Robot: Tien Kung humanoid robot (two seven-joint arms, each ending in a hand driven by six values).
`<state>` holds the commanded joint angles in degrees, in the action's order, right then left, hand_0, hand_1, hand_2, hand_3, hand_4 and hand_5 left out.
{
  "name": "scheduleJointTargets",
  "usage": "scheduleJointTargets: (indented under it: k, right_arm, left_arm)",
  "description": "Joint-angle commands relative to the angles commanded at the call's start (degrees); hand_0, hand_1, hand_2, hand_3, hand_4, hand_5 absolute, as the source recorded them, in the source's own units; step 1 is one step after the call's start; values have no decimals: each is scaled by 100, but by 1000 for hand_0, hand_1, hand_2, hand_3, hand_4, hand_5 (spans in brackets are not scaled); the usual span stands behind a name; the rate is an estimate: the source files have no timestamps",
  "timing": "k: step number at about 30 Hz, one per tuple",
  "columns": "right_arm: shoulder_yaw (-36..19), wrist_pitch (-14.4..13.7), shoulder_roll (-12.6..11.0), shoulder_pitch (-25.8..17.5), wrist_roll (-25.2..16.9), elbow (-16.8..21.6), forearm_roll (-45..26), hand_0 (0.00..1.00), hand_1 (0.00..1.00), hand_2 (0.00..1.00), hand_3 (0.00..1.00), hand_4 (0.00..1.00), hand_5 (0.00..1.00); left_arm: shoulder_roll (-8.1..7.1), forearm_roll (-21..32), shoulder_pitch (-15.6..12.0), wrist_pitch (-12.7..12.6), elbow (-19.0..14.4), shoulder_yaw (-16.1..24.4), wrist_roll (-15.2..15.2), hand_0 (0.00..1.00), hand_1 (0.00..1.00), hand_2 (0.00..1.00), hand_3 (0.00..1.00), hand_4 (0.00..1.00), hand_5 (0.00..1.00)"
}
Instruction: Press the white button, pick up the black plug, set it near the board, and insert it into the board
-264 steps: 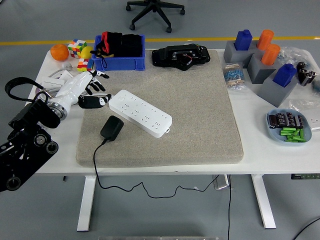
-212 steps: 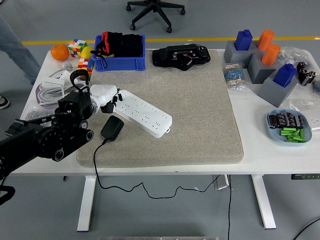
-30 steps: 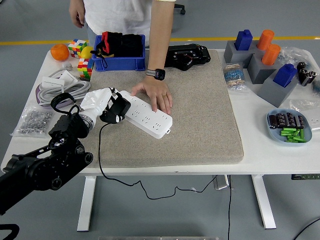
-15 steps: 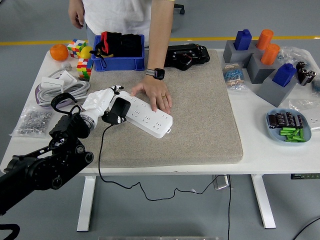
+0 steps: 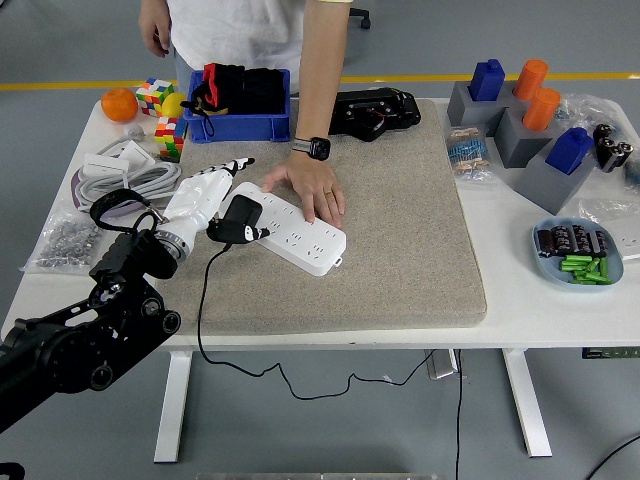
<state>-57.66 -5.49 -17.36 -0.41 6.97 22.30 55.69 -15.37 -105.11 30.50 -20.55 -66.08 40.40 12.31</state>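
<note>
my left hand (image 5: 208,192) is open at black plug (image 5: 241,218) atop white power strip (image 5: 295,228); person's hand (image 5: 312,189) steadies strip.

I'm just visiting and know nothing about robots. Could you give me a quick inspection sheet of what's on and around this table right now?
Surface: white table with a grey mat on it.
Job's things: white power strip lies on the mat; black plug sits at its left end.
Clutter: blue bin, orange, puzzle cubes, grey blocks, dish of small parts.
Hands: left hand is open at the plug; right hand not seen. A person's hand presses on the strip.
Cables: plug's cord hangs off the near edge.
Surroundings: office chair base.
</note>
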Motion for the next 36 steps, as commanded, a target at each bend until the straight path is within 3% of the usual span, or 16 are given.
scheduleJointTargets:
  k: [2,3,7,11,24,36]
  right_arm:
    - [-15,-1,3,-8,0,-1,5,559,483,499,503,640,384]
    - [-19,-1,4,-12,0,-2,7,559,482,498,504,640,384]
    - [-36,-4,-1,-27,1,-7,15,559,482,498,504,640,384]
    - [-38,-5,-1,-18,0,-2,15,558,483,499,503,640,384]
    - [6,-6,-3,-1,-2,-9,-6,558,483,498,503,640,384]
    - [95,-3,-13,23,-2,-3,-26,557,481,497,503,639,384]
  left_arm:
    - [-118,-31,-141,-21,-234,-2,-28,913,961,950,940,998,439]
    - [-165,-42,-199,-27,-326,-4,-36,917,961,901,879,987,479]
    - [-338,-118,-413,4,-629,-34,10,917,961,901,879,987,479]
    - [-376,-123,-462,76,-608,-85,85,912,957,883,843,949,493]
    - [-191,19,-180,161,-129,-335,108,890,936,848,807,911,488]
    - [124,193,215,225,478,-580,84,863,917,831,795,877,479]
